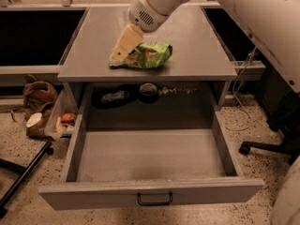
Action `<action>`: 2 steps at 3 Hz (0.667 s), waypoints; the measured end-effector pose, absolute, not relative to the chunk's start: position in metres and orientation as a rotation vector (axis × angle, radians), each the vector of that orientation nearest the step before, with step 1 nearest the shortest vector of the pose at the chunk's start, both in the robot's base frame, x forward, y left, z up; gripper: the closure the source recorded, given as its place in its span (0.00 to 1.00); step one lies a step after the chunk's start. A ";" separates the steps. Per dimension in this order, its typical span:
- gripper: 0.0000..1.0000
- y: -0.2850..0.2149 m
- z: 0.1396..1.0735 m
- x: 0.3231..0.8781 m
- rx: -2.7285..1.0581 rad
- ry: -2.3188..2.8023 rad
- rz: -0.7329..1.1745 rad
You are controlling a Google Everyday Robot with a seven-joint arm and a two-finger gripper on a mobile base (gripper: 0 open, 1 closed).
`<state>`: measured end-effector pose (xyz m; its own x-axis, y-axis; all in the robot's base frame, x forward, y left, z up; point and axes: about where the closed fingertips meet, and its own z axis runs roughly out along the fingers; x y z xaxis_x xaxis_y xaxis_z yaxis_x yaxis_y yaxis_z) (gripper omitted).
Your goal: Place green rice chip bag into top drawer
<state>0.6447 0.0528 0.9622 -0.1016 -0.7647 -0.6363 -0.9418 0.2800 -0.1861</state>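
Note:
The green rice chip bag (149,55) lies flat near the front edge of the grey table top (197,50). My gripper (121,53), cream-coloured at the end of the white arm (154,3), points down at the bag's left end and overlaps it. The top drawer (150,153) stands pulled fully out below the table. Its flat grey bottom is bare except at the back, and its dark handle (154,199) is at the front centre.
Dark objects (115,96) and a round black item (148,91) sit in the back of the drawer. A brown bag (40,93) and a bin of items (63,121) stand on the floor at left. A chair base (262,146) is at right, and a black leg (23,172) at lower left.

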 end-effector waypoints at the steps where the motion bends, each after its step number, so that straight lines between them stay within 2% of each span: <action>1: 0.00 0.043 0.952 0.653 -1.480 1.931 0.341; 2: 0.00 0.026 0.939 0.677 -1.379 1.959 0.315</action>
<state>0.6773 0.0263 0.9393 -0.1790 -0.7225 -0.6678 -0.8952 0.4012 -0.1941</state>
